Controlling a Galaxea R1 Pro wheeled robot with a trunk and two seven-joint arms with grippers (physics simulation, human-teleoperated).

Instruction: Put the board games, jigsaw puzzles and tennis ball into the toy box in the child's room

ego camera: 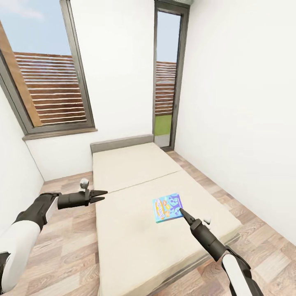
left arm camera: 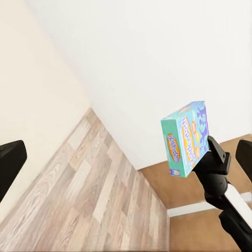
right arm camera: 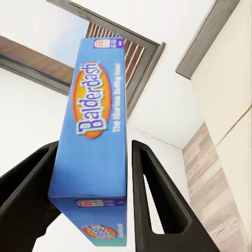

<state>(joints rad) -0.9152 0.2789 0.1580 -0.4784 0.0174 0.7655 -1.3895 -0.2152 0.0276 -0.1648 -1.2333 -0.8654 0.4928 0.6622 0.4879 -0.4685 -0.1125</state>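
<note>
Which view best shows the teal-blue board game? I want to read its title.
The right wrist view: the teal-blue board game sits between the right gripper's fingers, "Balderdash" legible. The head view shows it small, title unreadable; the left wrist view shows the title sideways, only partly readable.

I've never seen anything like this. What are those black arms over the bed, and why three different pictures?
It is a simulated two-armed robot in a bedroom. The big picture comes from a camera on its head, looking down over both arms. The other two come from cameras on each wrist, looking along the fingers.

The bed has a plain cream mattress. The right end effector has its two black fingers on either side of a small teal-blue board game; its wrist camera shows that box close up, printed "Balderdash". The left end effector hangs at the bed's edge, holding nothing; its camera sees the box from the side.
</note>
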